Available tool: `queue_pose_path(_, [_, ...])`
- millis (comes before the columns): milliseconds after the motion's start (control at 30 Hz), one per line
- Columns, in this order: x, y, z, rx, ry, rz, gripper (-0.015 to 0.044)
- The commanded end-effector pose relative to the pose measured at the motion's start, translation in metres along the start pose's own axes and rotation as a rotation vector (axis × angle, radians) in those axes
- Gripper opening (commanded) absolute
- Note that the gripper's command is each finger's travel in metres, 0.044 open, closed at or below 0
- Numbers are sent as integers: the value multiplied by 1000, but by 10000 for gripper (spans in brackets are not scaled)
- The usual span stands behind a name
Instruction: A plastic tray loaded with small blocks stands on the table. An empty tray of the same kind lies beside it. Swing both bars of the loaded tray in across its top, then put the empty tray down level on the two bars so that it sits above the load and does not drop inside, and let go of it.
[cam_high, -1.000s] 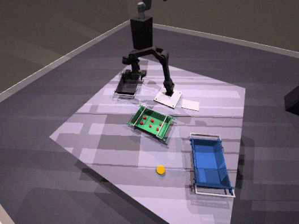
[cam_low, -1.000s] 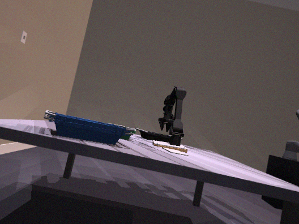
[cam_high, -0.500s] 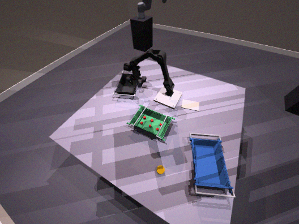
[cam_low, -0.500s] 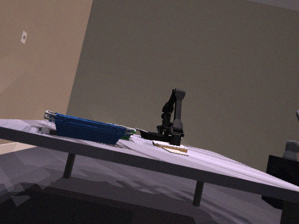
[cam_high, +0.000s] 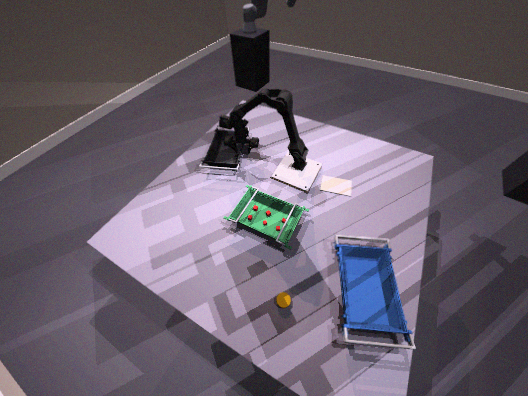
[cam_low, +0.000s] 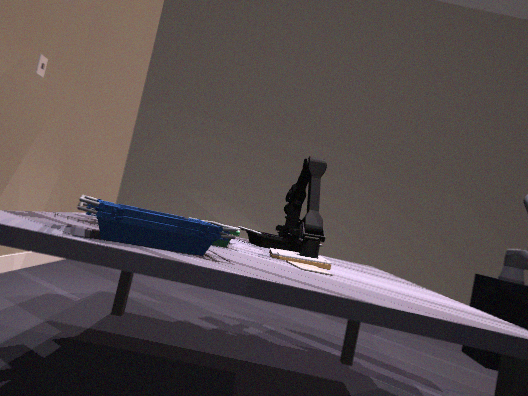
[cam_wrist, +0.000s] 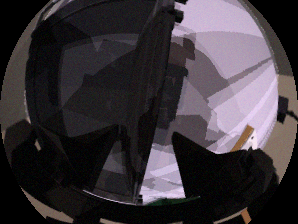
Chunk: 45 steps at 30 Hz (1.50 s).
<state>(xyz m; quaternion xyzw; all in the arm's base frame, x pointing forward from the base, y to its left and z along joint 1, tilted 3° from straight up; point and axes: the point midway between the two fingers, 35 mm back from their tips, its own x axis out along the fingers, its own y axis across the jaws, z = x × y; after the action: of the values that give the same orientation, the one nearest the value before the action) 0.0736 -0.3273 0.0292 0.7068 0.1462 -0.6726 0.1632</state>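
The loaded green tray (cam_high: 297, 219) (cam_low: 222, 242) stands on the table with several small red blocks (cam_high: 268, 213) inside. Its two wire bars, the left bar (cam_high: 247, 205) and the right bar (cam_high: 290, 214), lie across its top. The empty black tray (cam_high: 216, 152) (cam_low: 261, 239) (cam_wrist: 75, 55) stands upright beside the arm's base, with wire at its near end. My gripper (cam_high: 242, 149) (cam_wrist: 145, 131) is open, low at this tray's long side wall, one finger on each side of the wall. In the exterior view the fingertips are hidden.
A larger empty blue tray (cam_high: 370, 290) (cam_low: 155, 231) with white wire bars out at its ends stands at the table's right. An orange ball (cam_high: 283, 300) lies in front of the green tray. A pale flat sheet (cam_high: 337, 185) lies beside the arm's white base plate (cam_high: 287, 175).
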Motion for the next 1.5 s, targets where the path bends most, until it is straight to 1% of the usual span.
queue_pose_path(0, [0, 0, -1, 4, 3, 2, 279])
queue_pose_path(67, [0, 0, -1, 4, 3, 2, 249])
queue_pose_path(1167, [-1, 0, -1, 4, 3, 2, 29])
queue_pose_path(1300, [-13, 2, 0, 4, 3, 2, 3])
queue_pose_path(1467, [-41, 3, 0, 4, 3, 2, 0])
